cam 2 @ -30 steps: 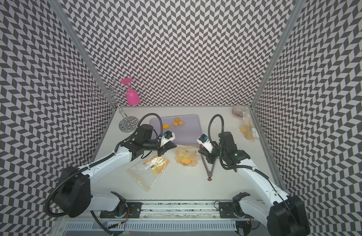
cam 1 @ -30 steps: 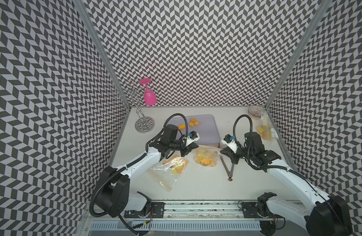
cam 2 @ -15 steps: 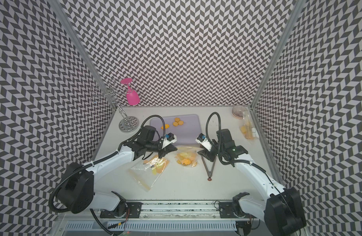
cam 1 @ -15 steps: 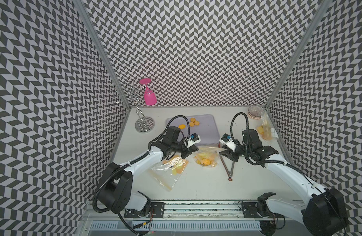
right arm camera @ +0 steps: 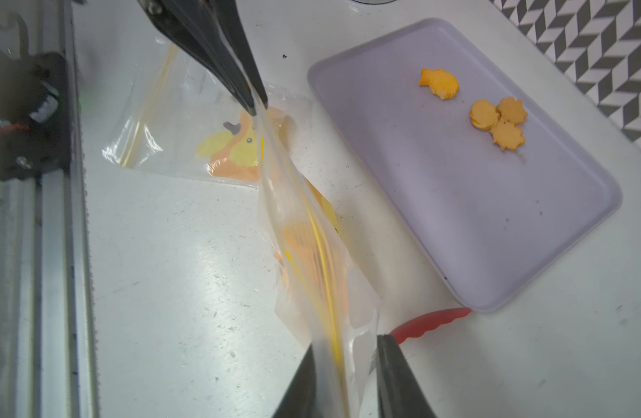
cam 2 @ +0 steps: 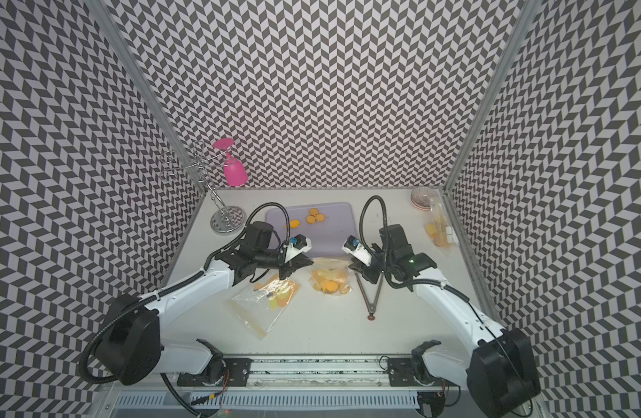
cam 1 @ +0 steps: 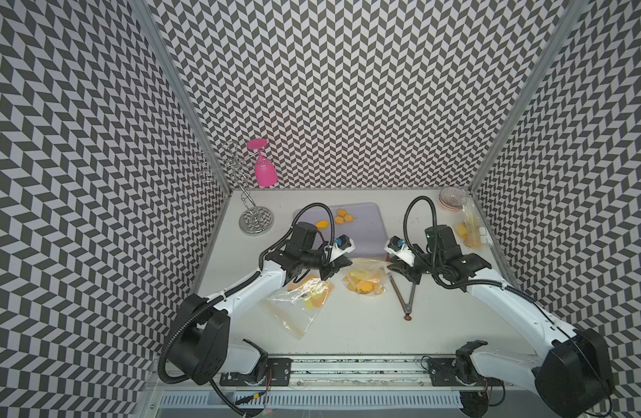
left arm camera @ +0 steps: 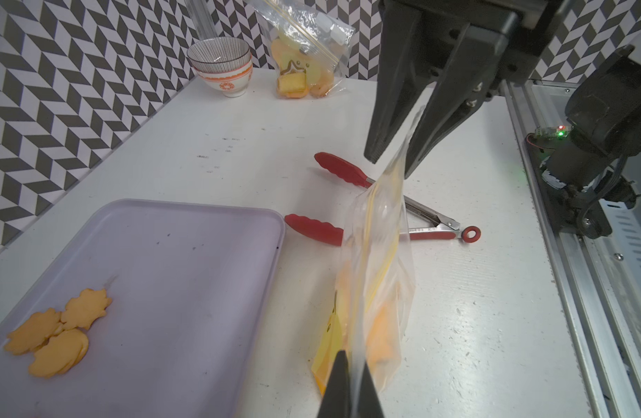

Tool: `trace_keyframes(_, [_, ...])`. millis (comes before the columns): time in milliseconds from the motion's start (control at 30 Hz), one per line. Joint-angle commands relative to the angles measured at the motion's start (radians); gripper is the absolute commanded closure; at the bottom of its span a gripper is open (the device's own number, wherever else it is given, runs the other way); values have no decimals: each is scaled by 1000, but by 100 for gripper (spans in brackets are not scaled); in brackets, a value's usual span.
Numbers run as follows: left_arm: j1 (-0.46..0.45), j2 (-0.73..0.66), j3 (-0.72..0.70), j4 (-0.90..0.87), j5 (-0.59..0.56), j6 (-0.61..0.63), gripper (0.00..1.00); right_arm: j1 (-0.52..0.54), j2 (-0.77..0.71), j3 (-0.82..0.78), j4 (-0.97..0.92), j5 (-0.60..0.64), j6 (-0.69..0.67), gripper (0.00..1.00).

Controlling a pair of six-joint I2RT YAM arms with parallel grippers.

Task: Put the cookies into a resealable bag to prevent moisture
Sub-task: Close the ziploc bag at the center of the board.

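A clear resealable bag (cam 1: 365,279) (cam 2: 329,279) with yellow-orange cookies inside stands on the table between my two grippers. My left gripper (left arm camera: 352,358) (cam 1: 344,263) is shut on one end of the bag's top edge (left arm camera: 377,275). At the other end my right gripper (right arm camera: 346,343) (cam 1: 390,266) is part open around the bag's edge, with the yellow zip strip running between its fingers. Several loose cookies (cam 1: 342,218) (right arm camera: 498,119) and a fish-shaped one (right arm camera: 440,83) lie on the lilac tray (cam 1: 362,233) (left arm camera: 174,275) behind the bag.
Red-tipped tongs (cam 1: 406,293) (left arm camera: 348,173) lie open under the right gripper. A flat duck-print bag (cam 1: 304,300) lies by the left arm. Another filled bag (cam 1: 469,231) and stacked bowls (cam 1: 451,198) sit at the right wall. A wire rack (cam 1: 255,219) with a pink glass (cam 1: 263,170) stands back left.
My right gripper has moved a little left to the bag's end, and opened part way around its top edge. The left gripper has kept its hold, shifting slightly right.
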State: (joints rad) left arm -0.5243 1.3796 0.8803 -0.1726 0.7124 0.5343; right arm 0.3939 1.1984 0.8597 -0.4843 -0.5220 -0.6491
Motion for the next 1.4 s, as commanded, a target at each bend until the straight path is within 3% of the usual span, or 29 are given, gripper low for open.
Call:
trace_keyframes(0, [-7,-22,-1,9,35,28,100,22,14,29,11,9,-30,100])
trace_keyframes(67, [-8,-17,1,7,37,27,100,28,24,35,9,0,-40,93])
trace_keyframes(100, [-8,-16,2,6,38,28,100,34,27,32,17,10,-40,72])
trace_keyframes(133, [-8,-16,2,6,37,27,100,42,27,30,23,26,-45,69])
trace_keyframes(167, [-8,-17,3,6,38,27,100,48,30,30,26,37,-48,77])
trace_keyframes(200, [-8,-18,4,5,38,27,100,55,34,32,25,49,-49,99])
trace_keyframes(233, [-8,-20,2,5,38,29,100,60,37,37,20,48,-51,100])
trace_keyframes(267, [-8,-23,0,7,39,29,100,60,42,41,15,41,-54,100])
trace_keyframes(333, [-8,-22,0,7,39,29,100,63,45,45,25,44,-56,72])
trace_keyframes(400, [-8,-23,0,5,38,29,100,69,42,43,36,41,-59,100])
trace_keyframes(467, [-8,-23,2,1,38,31,100,74,39,45,42,26,-57,100])
trace_keyframes(533, [-8,-24,0,3,39,32,100,78,39,43,56,23,-57,66])
trace_keyframes(567, [-9,-25,1,2,40,33,100,81,41,43,58,25,-54,75])
trace_keyframes(600, [-8,-25,1,2,44,36,100,85,43,47,54,22,-54,96])
trace_keyframes(633, [-8,-27,1,0,49,38,100,86,48,51,51,24,-53,100])
trace_keyframes(667, [-8,-28,-1,-2,56,42,100,88,51,54,49,23,-56,100])
trace_keyframes(733, [-8,-33,-2,-3,73,50,100,91,54,53,55,38,-63,72])
trace_keyframes(767, [-9,-35,-3,-5,80,52,100,94,54,50,55,40,-63,81])
trace_keyframes(800, [-10,-36,-4,-4,85,55,100,95,55,54,47,31,-69,100])
trace_keyframes(833, [-9,-37,-5,-3,87,56,100,97,57,60,40,18,-72,100])
trace_keyframes(867, [-10,-37,-5,-3,87,56,100,98,59,63,38,10,-73,100])
trace_keyframes(933, [-11,-35,-4,-7,88,58,100,99,57,61,54,13,-73,73])
trace_keyframes(1000, [-13,-34,-2,-10,88,59,100,103,56,62,57,9,-74,100])
trace_keyframes(1067, [-15,-32,-2,-11,88,61,100,104,60,71,52,-8,-77,100])
trace_keyframes(1133, [-16,-34,-3,-12,88,64,100,105,60,69,67,-4,-76,73])
trace_keyframes(1200, [-17,-34,-3,-14,90,65,100,109,62,70,67,-11,-77,100])
trace_keyframes(1267, [-17,-35,-2,-15,93,68,100,108,70,80,54,-37,-81,100])
trace_keyframes(1333, [-17,-36,-2,-18,107,76,100,112,71,80,69,-42,-80,76])
trace_keyframes(1367, [-17,-38,-3,-20,116,80,100,114,70,76,74,-42,-80,77])
